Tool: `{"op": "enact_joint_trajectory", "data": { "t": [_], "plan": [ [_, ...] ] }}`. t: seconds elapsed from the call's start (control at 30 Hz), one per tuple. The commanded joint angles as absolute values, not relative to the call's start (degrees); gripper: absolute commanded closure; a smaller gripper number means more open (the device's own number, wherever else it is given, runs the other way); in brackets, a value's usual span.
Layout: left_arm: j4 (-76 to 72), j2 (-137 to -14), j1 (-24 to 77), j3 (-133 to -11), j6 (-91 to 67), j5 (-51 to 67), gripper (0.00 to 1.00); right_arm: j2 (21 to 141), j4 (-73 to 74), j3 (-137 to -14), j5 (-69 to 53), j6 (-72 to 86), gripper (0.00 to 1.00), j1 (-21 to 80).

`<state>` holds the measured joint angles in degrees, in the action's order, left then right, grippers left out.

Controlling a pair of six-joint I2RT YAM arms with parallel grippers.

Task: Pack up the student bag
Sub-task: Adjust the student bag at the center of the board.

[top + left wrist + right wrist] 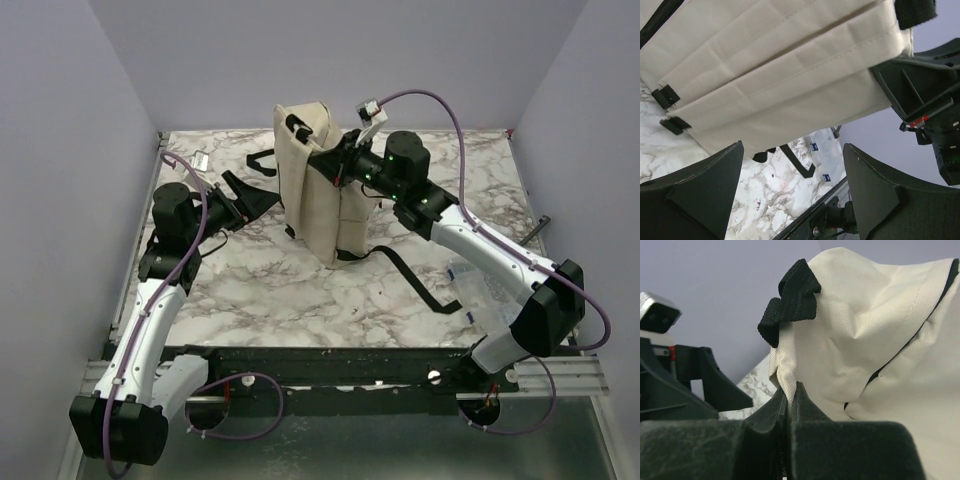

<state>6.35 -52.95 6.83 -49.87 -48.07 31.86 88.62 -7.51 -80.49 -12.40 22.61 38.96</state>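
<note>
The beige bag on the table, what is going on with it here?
The right pincer is shut on a fold of fabric at the top edge of the student bag, which stands upright on the marble table. The left pincer is open beside the bag and holds nothing.

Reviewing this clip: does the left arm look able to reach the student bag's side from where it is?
Probably yes. The left gripper is open and faces the student bag on its flat side with nothing between, while the right gripper pinches its top edge.

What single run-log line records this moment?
student bag: upright on table | right gripper: shut on bag top | left gripper: open, facing bag
</note>
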Motion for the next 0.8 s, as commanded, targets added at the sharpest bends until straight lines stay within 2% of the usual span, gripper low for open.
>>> {"op": "enact_joint_trajectory", "data": {
  "t": [0.0, 0.07, 0.1, 0.17, 0.33, 0.53, 0.7, 0.77],
  "plan": [
    [6.92, -52.21, 6.69, -49.0, -47.04, 33.88, 0.17, 86.14, -12.01, -77.56, -13.67, 22.62, 1.0, 42.08],
    [7.28, -51.96, 6.68, -49.64, -46.59, 33.7, 0.17, 86.4, -11.0, -78.19, -12.05, 21.61, 0.99, 42.01],
    [7.52, -51.94, 6.76, -50.02, -46.37, 33.64, 0.17, 86.83, -9.83, -79.1, -11.67, 20.87, 0.96, 42.07],
    [8.03, -51.99, 6.68, -50.76, -46.06, 33.65, 0.17, 88.04, -7.68, -81.39, -11.44, 20.27, 0.82, 42.03],
    [8.27, -51.77, 6.7, -49.89, -46.31, 33.6, 0.17, 89.21, -6.55, -83.24, -13.04, 20.82, 0.56, 42.03],
    [8.26, -51.77, 6.76, -49.66, -46.07, 33.66, 0.17, 89.79, -2.04, -86.21, -10.67, 18.41, 0.36, 42.14],
    [8.34, -51.77, 6.73, -49.88, -45.9, 33.75, 0.17, 91.61, 2.3, -88.81, -10.82, 16.84, 0.38, 42.11],
    [8.44, -51.55, 6.71, -49.83, -45.87, 33.75, 0.17, 91.69, 2.49, -88.49, -10.53, 16.61, 0.36, 42.36]
  ]
}}
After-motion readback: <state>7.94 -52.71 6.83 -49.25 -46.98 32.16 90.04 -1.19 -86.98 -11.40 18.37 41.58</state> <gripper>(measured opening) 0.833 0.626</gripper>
